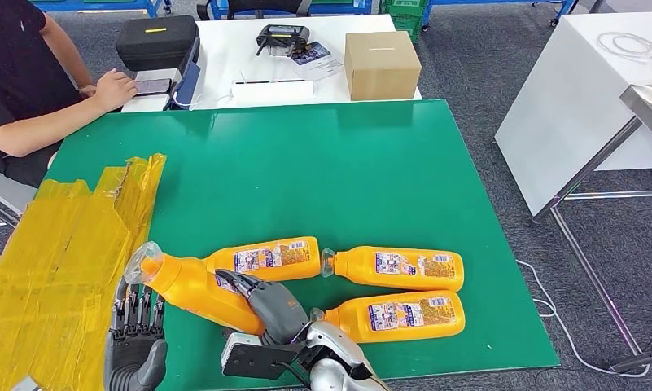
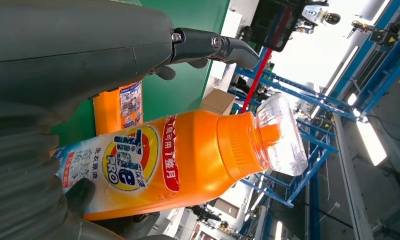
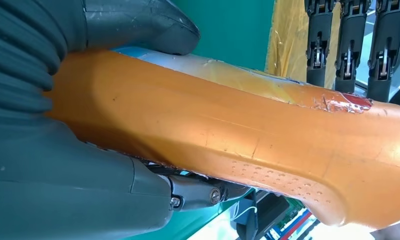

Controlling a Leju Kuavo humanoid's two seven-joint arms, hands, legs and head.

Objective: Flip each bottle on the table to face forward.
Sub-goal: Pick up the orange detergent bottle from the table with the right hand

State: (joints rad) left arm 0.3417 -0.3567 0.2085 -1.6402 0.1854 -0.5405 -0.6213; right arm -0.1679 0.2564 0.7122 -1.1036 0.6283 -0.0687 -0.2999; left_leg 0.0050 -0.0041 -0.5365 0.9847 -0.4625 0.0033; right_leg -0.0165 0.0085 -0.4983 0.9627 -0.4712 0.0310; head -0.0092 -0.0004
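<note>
Right hand (image 1: 269, 305) around orange bottle (image 1: 194, 285)

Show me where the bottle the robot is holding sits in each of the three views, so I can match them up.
Head view: held bottle lower left of centre, clear cap toward the yellow sheet, right hand around its body.
Left wrist view: held bottle across the middle, front label showing, clear cap to the right.
Right wrist view: held bottle spans the frame, orange side.
Shared landmark: green table mat.
</note>
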